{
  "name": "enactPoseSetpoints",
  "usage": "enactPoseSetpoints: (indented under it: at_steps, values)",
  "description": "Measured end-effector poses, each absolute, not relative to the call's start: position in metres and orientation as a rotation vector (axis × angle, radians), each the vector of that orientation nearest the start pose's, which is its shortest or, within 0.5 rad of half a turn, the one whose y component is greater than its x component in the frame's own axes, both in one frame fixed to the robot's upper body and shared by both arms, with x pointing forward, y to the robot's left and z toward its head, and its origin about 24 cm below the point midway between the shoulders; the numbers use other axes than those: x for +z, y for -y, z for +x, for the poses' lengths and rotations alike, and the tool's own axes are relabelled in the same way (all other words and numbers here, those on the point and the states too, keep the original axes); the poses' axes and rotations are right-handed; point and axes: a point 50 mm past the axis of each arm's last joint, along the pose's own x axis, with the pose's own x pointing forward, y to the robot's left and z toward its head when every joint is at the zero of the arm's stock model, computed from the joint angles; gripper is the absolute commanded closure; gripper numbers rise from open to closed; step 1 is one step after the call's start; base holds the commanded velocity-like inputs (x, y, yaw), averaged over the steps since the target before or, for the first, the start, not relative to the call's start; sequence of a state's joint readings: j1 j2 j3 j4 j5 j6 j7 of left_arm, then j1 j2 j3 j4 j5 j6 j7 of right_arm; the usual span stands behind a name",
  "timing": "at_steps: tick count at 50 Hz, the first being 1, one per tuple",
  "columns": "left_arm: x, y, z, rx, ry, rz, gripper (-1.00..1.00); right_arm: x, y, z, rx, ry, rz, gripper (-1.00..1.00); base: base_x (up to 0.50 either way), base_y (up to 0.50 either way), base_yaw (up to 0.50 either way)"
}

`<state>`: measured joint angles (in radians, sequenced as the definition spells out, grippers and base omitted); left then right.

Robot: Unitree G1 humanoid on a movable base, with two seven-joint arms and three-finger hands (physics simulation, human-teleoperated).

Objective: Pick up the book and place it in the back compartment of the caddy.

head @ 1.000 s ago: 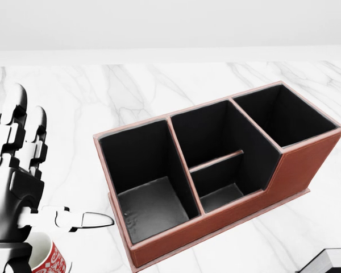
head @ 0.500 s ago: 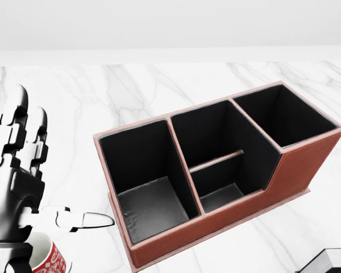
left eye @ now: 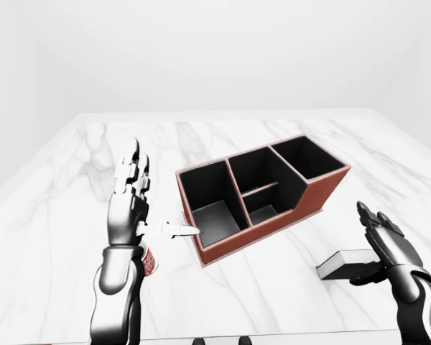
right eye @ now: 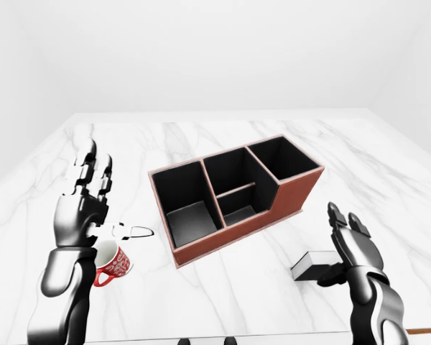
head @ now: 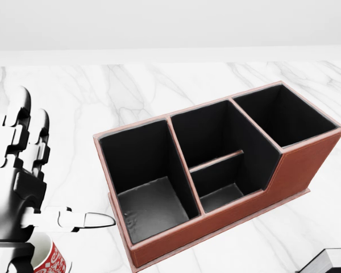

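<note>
A brown leather caddy [right eye: 233, 200] with black-lined compartments stands slanted on the white marbled surface [right eye: 223, 287], near its middle. In the right-eye view the book [right eye: 315, 265], white with a dark edge, lies flat on the surface to the right of the caddy and nearer the robot, well apart from it. The right robot hand [right eye: 352, 248] stands just beside the book on its right, fingers spread and upright, not closed round it; whether the thumb touches the book I cannot tell. The left robot hand [right eye: 82, 205] is raised to the left of the caddy, fingers straight up and thumb pointing toward the caddy, holding nothing. A red-patterned white mug [right eye: 111, 264] sits below that hand, by the forearm.
</note>
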<state>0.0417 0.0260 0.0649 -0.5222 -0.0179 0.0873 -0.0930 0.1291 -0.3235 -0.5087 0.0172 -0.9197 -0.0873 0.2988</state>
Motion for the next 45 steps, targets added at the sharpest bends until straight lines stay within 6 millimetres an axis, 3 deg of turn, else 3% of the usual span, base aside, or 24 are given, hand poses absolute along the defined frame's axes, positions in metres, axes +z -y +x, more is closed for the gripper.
enactPoseSetpoints:
  at_steps: [33, 34, 35, 36, 45]
  values:
    - [0.142, -0.162, 0.227, -0.031, 0.389, 0.047, -1.0, 0.041, 0.327, 0.201, -0.158, -0.433, -1.206, -1.0, 0.0, 0.0, 0.0]
    - [0.142, -0.162, 0.227, -0.032, 0.39, 0.047, -1.0, 0.041, 0.327, 0.201, -0.157, -0.435, -1.206, -0.42, 0.0, 0.0, 0.0]
    - [0.142, -0.162, 0.226, -0.031, 0.39, 0.047, -1.0, 0.04, 0.327, 0.201, -0.158, -0.435, -1.206, 0.39, 0.0, 0.0, 0.0]
    - [0.142, -0.162, 0.226, -0.031, 0.39, 0.047, -1.0, 0.04, 0.327, 0.201, -0.156, -0.436, -1.206, 1.0, 0.0, 0.0, 0.0]
    - [0.143, -0.162, 0.226, -0.032, 0.392, 0.047, -1.0, 0.042, 0.329, 0.202, -0.17, -0.434, -1.234, 1.0, 0.0, 0.0, 0.0]
